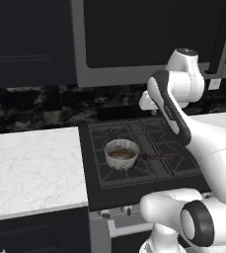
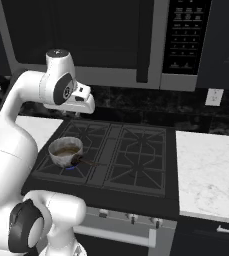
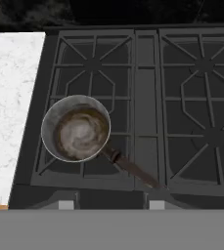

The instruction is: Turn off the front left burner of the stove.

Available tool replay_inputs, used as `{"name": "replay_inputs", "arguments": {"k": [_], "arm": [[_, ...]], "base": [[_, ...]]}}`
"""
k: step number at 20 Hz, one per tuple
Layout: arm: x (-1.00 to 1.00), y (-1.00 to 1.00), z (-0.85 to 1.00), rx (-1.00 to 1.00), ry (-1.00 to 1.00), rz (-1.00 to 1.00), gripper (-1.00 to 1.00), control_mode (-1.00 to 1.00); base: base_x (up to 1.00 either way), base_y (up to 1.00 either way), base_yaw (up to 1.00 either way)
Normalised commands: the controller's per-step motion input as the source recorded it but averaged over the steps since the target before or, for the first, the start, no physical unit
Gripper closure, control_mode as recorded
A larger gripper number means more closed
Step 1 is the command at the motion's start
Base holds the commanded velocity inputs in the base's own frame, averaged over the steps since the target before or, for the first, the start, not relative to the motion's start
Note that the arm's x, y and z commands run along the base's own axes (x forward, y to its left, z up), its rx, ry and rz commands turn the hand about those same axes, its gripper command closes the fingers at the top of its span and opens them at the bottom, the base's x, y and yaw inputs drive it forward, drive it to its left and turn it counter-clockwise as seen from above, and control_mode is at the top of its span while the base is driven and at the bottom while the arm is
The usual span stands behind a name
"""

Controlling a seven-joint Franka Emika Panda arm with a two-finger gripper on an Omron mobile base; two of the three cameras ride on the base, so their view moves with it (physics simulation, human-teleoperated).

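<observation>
The stove [image 1: 159, 133] [image 2: 136, 150] [image 3: 201, 97] is a wide black gas range with a silver front carrying small dark knobs [image 1: 104, 213] [image 2: 131, 218]. On its front left burner [image 1: 109, 174] [image 2: 51, 169] [image 3: 50, 163] stands a small grey-white saucepan [image 1: 121, 154] [image 2: 65, 151] [image 3: 77, 128], its thin dark handle pointing toward the stove's middle front. A blue glow shows under the pan in the right base view. My gripper [image 1: 145, 103] [image 2: 80, 113] [image 3: 111, 204] hangs high over the stove's front left part, looking down, its tips wide apart and holding nothing: open.
A dark microwave [image 1: 134, 39] [image 2: 111, 35] hangs above the stove, close to my upper arm. White marble counters [image 1: 30, 163] [image 2: 211, 165] flank the stove. A steel bar handle [image 1: 129, 230] [image 2: 116, 236] runs below the knobs.
</observation>
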Motion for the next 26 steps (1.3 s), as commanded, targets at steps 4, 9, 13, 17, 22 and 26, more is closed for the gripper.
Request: {"name": "replay_inputs", "arguments": {"k": [4, 9, 13, 17, 22, 26], "arm": [[-0.36, 0.05, -0.02, -0.03, 0.0, 0.01, -1.0, -1.0], [-0.62, 0.1, -0.11, -0.07, -0.03, 0.05, -1.0, -1.0], [-0.55, 0.12, -0.15, -0.11, -0.14, 0.04, -1.0, -1.0], [-0.59, 0.62, -0.41, -0.3, -0.07, 0.16, -1.0, -1.0], [-0.58, 0.99, -0.63, -0.47, -0.02, 0.25, -1.0, -1.0], [-0.63, 1.0, -0.78, -0.55, -0.02, 0.29, -1.0, -1.0]], "base": [[0.0, 0.0, 0.0], [0.0, 0.0, 0.0], [0.0, 0.0, 0.0], [0.0, 0.0, 0.0], [0.0, 0.0, 0.0], [0.0, 0.0, 0.0]]}}
